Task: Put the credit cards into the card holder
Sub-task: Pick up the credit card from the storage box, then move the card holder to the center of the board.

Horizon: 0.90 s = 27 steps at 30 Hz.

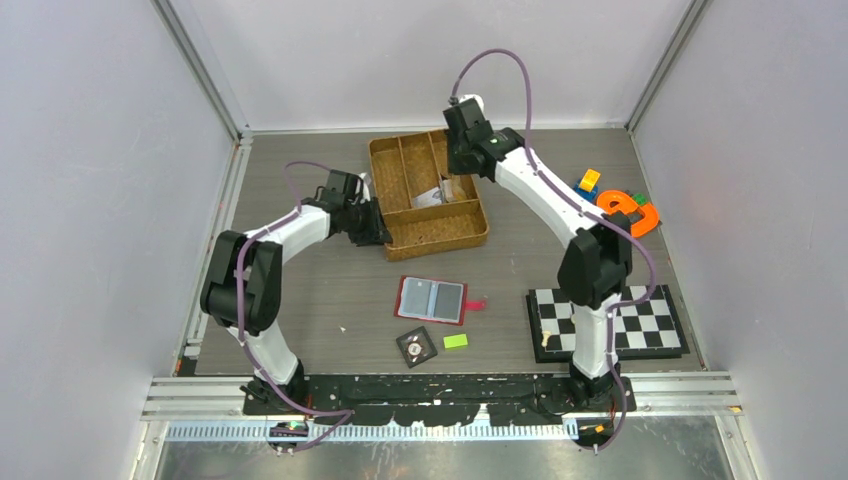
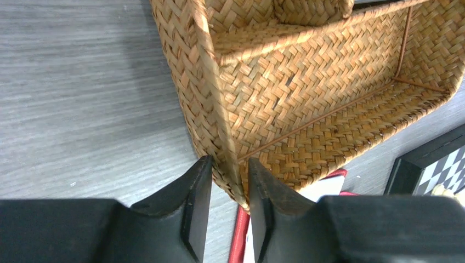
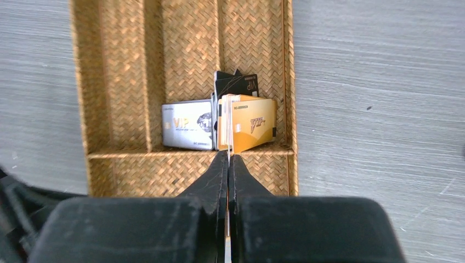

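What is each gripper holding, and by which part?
Left gripper holds nothing, its open fingers around the woven tray's corner wall; right gripper pinches an edge-on credit card by its near edge.

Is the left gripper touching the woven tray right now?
Touching. The left wrist view shows the woven tray's corner wall between the left gripper's open fingers.

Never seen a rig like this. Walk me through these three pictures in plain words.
Two robot arms are bolted at the near edge of a table. One picture looks down from above; the other two come from a camera on each wrist. On the table lie a woven tray, an open red card holder, a chessboard, a green block and a black dial tile. The left jaws are open around the tray's corner wall. The right jaws are shut on a card seen edge-on, held above other credit cards in the tray.
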### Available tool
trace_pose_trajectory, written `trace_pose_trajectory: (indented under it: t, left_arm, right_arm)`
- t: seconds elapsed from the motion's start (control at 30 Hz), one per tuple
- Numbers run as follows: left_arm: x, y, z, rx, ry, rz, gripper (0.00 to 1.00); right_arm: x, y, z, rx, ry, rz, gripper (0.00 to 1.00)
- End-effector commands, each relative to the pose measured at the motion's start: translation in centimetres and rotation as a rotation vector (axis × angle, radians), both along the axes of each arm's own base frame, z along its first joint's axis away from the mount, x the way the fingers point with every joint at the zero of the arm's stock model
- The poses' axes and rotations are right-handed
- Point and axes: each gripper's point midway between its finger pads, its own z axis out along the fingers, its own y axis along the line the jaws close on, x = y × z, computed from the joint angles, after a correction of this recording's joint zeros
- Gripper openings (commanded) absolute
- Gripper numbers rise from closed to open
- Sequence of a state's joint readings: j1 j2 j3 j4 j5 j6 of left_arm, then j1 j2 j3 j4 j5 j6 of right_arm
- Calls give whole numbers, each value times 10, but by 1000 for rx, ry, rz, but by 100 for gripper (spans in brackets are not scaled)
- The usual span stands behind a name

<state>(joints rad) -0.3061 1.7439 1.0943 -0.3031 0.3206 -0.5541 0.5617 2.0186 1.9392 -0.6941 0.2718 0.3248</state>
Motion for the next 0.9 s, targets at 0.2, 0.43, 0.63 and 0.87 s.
trace_pose_trajectory:
  t: [0.2,0.43,0.63,0.87]
  left_arm:
    - [-4,9,77,61,-168,-56,66]
    - [-56,-31,135,-89,-249,-313,66]
    - [-141,-83,169,-386,-228,-657,66]
    - [-201,-99,164,-512,-124,-868,68]
  right_arm:
    - [-88,-13,80,123,-43,189,1]
    - [-191,11,60,310,171,571,0]
    - [-267,30,62,551,382,833,1]
    - [-303,37,75,686,469,994,1]
